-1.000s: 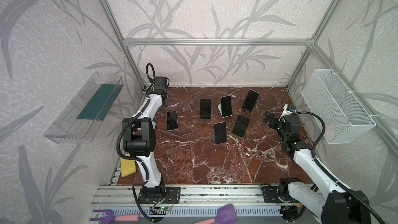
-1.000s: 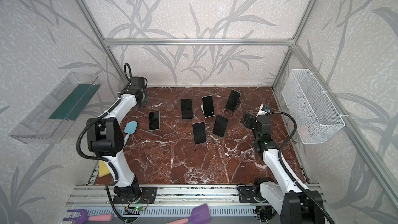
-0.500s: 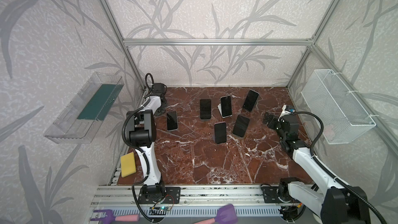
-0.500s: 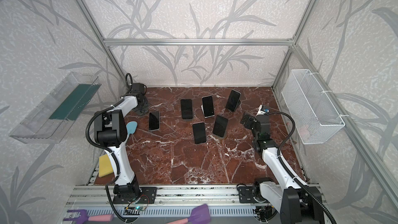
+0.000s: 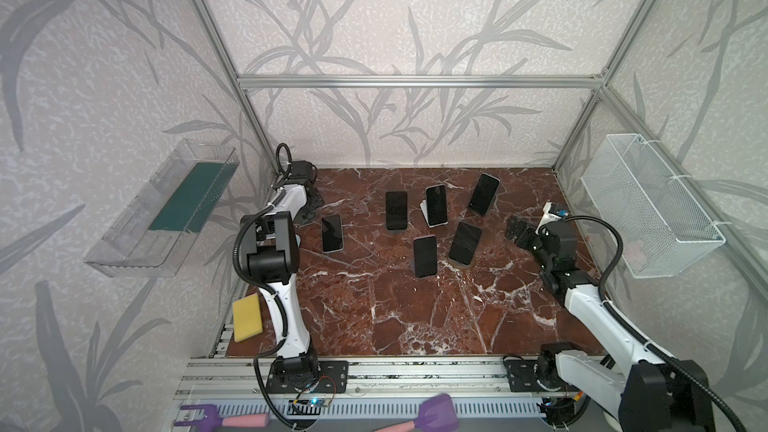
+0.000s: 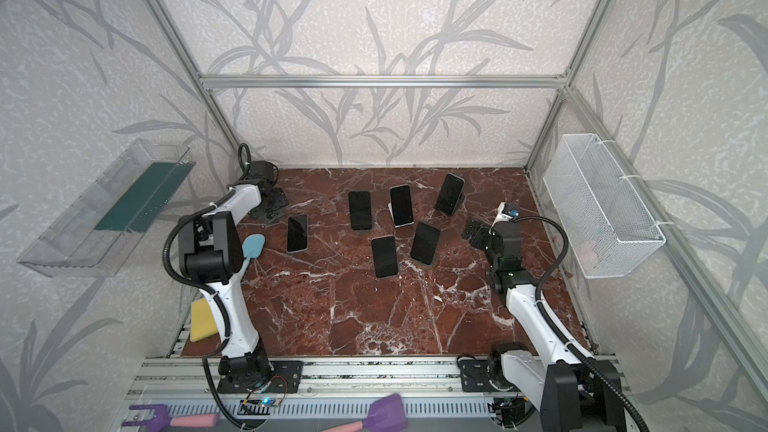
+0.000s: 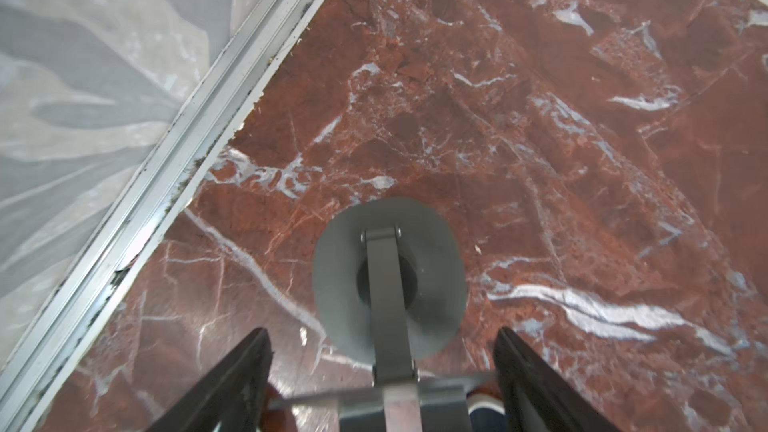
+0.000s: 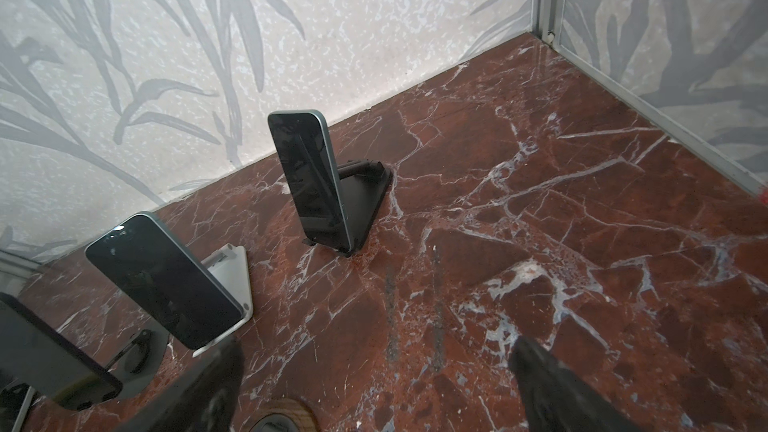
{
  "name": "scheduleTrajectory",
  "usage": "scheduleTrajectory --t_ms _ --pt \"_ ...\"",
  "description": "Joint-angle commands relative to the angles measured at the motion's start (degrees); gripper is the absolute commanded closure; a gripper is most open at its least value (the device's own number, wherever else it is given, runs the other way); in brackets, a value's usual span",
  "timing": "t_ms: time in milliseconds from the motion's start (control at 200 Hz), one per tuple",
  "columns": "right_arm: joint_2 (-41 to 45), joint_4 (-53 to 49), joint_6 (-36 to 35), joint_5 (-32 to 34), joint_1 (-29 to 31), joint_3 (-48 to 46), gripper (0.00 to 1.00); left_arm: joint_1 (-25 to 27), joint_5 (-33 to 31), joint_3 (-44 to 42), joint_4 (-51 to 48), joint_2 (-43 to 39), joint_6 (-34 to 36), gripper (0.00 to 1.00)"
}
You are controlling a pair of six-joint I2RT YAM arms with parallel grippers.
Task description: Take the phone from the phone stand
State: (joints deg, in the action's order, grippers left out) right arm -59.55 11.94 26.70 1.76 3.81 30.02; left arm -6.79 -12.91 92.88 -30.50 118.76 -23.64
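Observation:
Several dark-screened phones stand on the red marble table in both top views. One leans on a black stand (image 8: 309, 180), another on a white stand (image 8: 162, 280). One phone (image 5: 331, 233) seems to lie flat near the left arm. My left gripper (image 5: 309, 207) is low in the back left corner. It is open, with its jaws on either side of a grey round-based stand (image 7: 388, 280). No phone shows between them. My right gripper (image 5: 517, 230) hangs open and empty over bare marble, facing the phone on the black stand (image 5: 483, 193).
A wire basket (image 5: 648, 209) hangs on the right wall and a clear shelf (image 5: 166, 209) on the left wall. A yellow sponge (image 5: 247, 317) and a blue spatula (image 6: 251, 247) lie by the left arm. A metal rail (image 7: 137, 184) runs close to the grey stand.
The left gripper has come down towards the table in the back left corner and has opened wider. The left elbow has swung back. The right arm has barely moved.

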Motion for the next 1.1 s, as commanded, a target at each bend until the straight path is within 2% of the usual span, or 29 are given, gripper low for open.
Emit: scheduleTrajectory --t_ms 0,145,256,336,461,581,681,807,987,1097 --pt "1.2 0.1 3.6 -5.1 0.2 0.4 0.00 0.7 -0.7 0.8 -3.1 -8.5 0.0 0.13" --pt "3.9 -2.4 5.2 -7.1 0.3 0.3 0.00 0.8 3.5 -4.8 0.5 -18.2 -1.3 0.13" --pt "6.9 -7.1 4.8 -5.5 0.2 0.2 0.00 2.4 6.5 -10.4 3.7 -26.1 -4.3 0.16" --pt "9.0 -10.6 2.9 -5.2 0.2 -0.1 0.02 6.6 6.7 -14.6 7.3 -31.2 -5.5 0.17" --pt "11.3 -15.3 1.9 -6.7 0.4 0.1 0.04 16.5 5.7 -17.7 9.8 -36.4 -3.9 0.17" --pt "16.3 -17.8 2.8 -5.5 3.0 -0.8 0.05 20.2 8.9 -22.8 13.7 -41.2 -6.1 0.17" --pt "20.5 -21.1 1.0 1.3 11.5 -0.7 0.05 20.7 9.6 -30.2 20.6 -44.8 -9.6 0.20" --pt "21.2 -23.8 -2.4 15.0 25.9 1.6 0.05 21.0 11.0 -29.4 19.3 -46.1 -10.2 0.20" --pt "11.9 -30.7 -5.3 27.7 44.1 12.5 0.04 20.8 13.7 -32.7 23.7 -48.3 -16.5 0.21" --pt "4.7 -30.7 -7.8 28.7 49.3 17.0 0.04 19.9 19.8 -33.1 25.8 -48.0 -20.1 0.23"
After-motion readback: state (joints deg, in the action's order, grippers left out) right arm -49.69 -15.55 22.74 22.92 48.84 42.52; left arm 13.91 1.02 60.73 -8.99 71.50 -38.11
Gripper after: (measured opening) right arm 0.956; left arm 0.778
